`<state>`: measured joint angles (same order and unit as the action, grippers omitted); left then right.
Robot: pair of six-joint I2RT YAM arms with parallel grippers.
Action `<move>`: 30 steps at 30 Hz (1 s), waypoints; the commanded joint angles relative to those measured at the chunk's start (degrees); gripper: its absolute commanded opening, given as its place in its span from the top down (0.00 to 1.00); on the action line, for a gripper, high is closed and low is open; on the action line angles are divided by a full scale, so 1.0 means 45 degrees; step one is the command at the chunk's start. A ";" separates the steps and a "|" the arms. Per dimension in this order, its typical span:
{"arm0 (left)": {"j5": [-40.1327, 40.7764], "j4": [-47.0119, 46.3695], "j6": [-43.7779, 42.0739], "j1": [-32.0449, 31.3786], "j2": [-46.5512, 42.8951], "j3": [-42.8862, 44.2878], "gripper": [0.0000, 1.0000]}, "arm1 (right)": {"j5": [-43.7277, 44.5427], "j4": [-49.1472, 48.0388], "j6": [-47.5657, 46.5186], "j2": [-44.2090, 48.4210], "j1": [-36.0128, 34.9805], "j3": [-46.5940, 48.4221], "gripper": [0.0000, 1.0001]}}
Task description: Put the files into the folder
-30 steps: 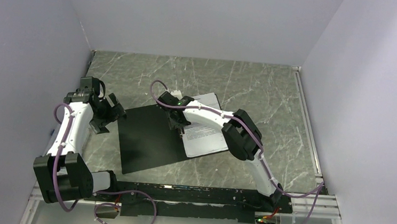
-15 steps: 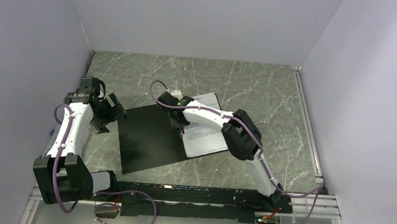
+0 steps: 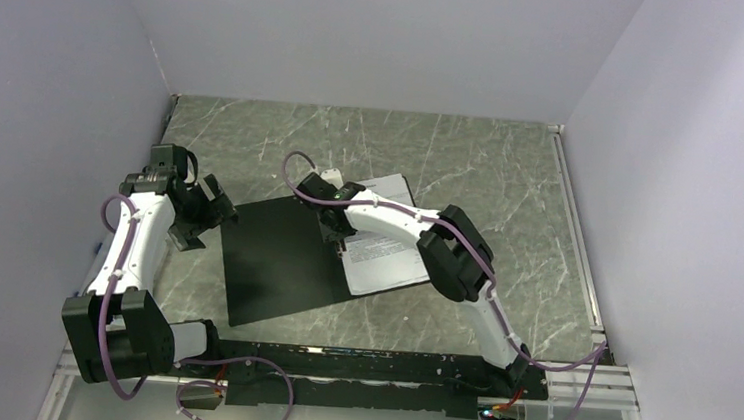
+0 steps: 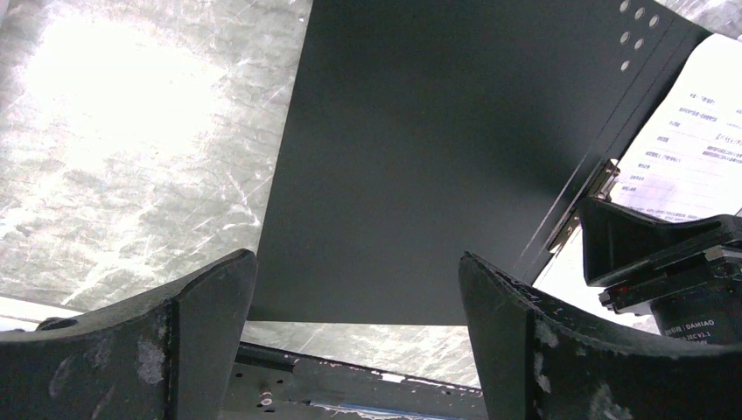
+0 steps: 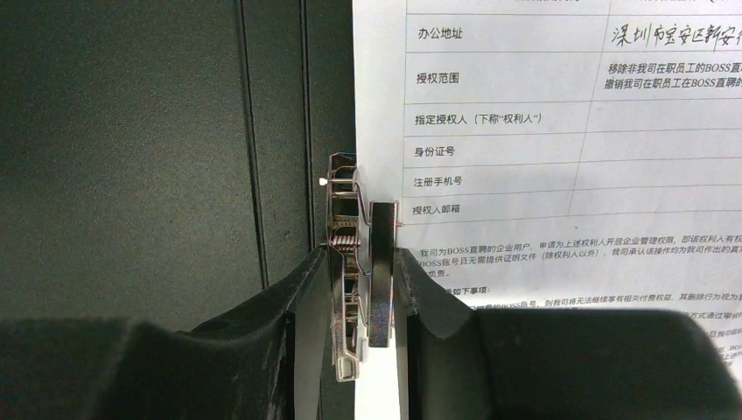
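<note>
Where the files [image 5: 542, 131] lie, as white printed sheets on the right leaf of the open folder [image 4: 420, 157], their left margin meets the metal clip [image 5: 381, 236] beside the spine. The sheets look thin, light and limp. They would probably slide on the smooth black lining and buckle if pushed, so they are better pressed flat or pinched at a free edge. The clip appears to be stiff sprung metal, and its raised lever is the sensible place to hold it. The right hand [image 5: 363, 258] is closed narrowly on that lever, one finger on each side. The folder rests black side up on the marbled surface [image 3: 472, 168]. The left hand [image 4: 354, 262] hovers over the folder's outer left edge with its fingers spread wide, holding nothing.
</note>
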<state>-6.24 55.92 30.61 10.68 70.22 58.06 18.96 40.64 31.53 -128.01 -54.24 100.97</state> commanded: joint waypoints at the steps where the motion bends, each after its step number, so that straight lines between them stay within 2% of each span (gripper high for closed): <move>1: -0.0271 -0.0121 -0.0292 -0.0046 -0.0100 0.0072 0.08 | -0.0002 -0.0215 -0.0099 0.1145 0.0192 -0.0463 1.00; 22: -0.1819 -0.0923 -0.0027 -0.0216 0.0698 -0.0129 0.07 | -0.0398 -0.1063 -0.0661 0.5254 0.1389 -0.3677 1.00; 30: -0.3720 -0.2263 0.0086 -0.0320 0.0949 -0.0813 0.07 | -0.1036 -0.1257 -0.1050 0.6702 0.2192 -0.4795 1.00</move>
<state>-16.73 50.37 30.70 9.63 74.19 56.12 15.94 38.24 28.40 -102.83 -45.71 80.64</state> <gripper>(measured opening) 0.931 0.326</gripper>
